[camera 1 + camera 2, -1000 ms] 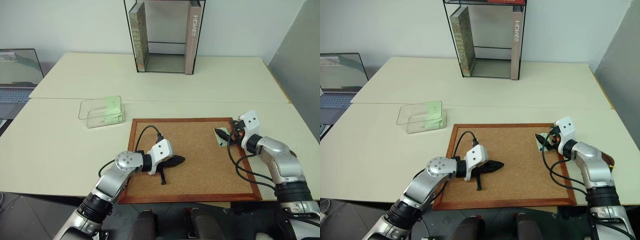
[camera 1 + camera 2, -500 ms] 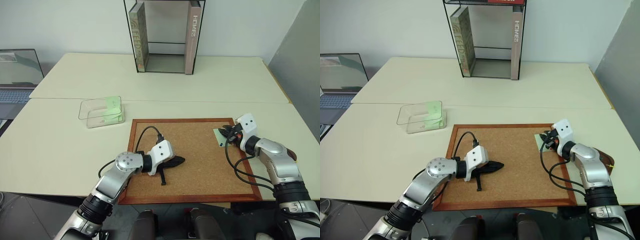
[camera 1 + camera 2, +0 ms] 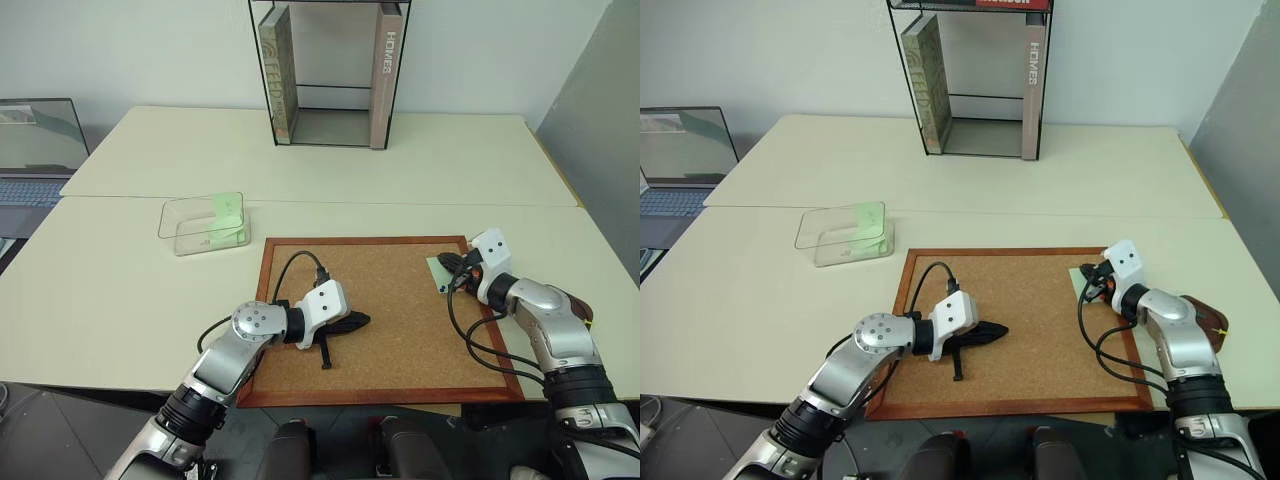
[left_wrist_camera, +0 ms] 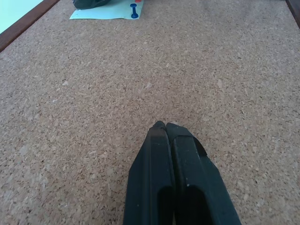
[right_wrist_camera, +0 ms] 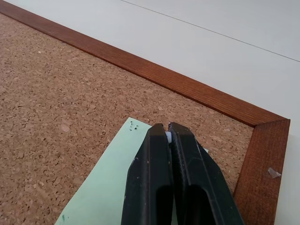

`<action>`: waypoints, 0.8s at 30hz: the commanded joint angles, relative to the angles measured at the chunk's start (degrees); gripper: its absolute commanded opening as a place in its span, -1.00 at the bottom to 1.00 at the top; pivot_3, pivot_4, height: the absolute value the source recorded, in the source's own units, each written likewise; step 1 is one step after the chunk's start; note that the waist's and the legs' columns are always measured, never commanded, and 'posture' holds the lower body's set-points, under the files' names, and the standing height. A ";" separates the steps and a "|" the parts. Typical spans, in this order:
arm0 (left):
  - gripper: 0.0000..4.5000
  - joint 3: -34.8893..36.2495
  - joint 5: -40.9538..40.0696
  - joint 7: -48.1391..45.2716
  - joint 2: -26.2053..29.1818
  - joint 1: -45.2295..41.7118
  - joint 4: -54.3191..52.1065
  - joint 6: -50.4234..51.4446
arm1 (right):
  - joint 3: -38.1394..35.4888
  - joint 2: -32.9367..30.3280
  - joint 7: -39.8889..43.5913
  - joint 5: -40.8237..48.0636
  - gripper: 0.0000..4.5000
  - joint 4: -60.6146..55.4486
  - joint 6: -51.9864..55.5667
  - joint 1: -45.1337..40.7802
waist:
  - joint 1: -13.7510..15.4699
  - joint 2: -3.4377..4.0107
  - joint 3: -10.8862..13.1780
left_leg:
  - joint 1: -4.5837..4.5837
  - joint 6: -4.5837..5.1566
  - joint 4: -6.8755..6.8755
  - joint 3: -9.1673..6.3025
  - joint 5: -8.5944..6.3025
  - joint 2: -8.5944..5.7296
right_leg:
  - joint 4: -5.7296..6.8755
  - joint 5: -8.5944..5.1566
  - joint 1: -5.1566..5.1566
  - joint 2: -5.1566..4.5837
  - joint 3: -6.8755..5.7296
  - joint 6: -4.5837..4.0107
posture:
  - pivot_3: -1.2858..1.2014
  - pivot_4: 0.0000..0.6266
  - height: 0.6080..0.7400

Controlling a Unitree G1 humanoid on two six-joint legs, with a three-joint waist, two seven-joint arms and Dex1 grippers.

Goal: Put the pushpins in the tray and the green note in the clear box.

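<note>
1. Far to my left, the clear box sits on the cream table, well apart from the corkboard; a pale green slip leans inside it.
2. My left gripper lies low over the middle of the corkboard, its two black fingers pressed flat together with nothing between them.
3. Further right, the green note lies on the cork near the board's far right corner, with a blue pushpin stuck through one edge.
4. My right gripper is over that note, fingers closed, with something small and whitish at their tips; what it is, I cannot tell.
5. The tray lies just off the board's right edge, partly behind my right arm.
</note>
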 commanded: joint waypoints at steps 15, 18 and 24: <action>-1.00 -3.55 3.47 -1.22 1.58 1.39 3.55 0.20 | -4.86 -0.17 -2.84 2.09 -0.99 -8.90 -0.04 3.24 | 0.03 0.02 -0.01 | -0.01 0.00 -0.01 -0.01 0.00 -0.01 | -0.01 0.00 0.00 0.00 0.00 0.00 | 0.03 -0.52 1.00; -1.00 -3.52 3.61 -1.23 1.47 0.97 4.25 -0.15 | -5.28 0.24 -3.08 2.74 -0.99 -9.89 -0.01 3.11 | 0.05 0.02 -0.01 | -0.01 0.00 0.00 0.00 0.00 -0.01 | -0.01 0.00 0.00 0.00 0.00 0.00 | 0.03 -0.52 1.00; -1.00 -3.29 4.30 -0.83 1.44 0.26 6.46 -1.37 | -6.31 0.97 -3.12 4.23 -0.99 -11.15 0.25 2.90 | 0.02 0.08 -0.08 | 0.01 0.01 0.02 0.01 0.00 -0.01 | 0.01 0.03 0.01 0.00 0.01 0.05 | 0.03 -0.52 1.00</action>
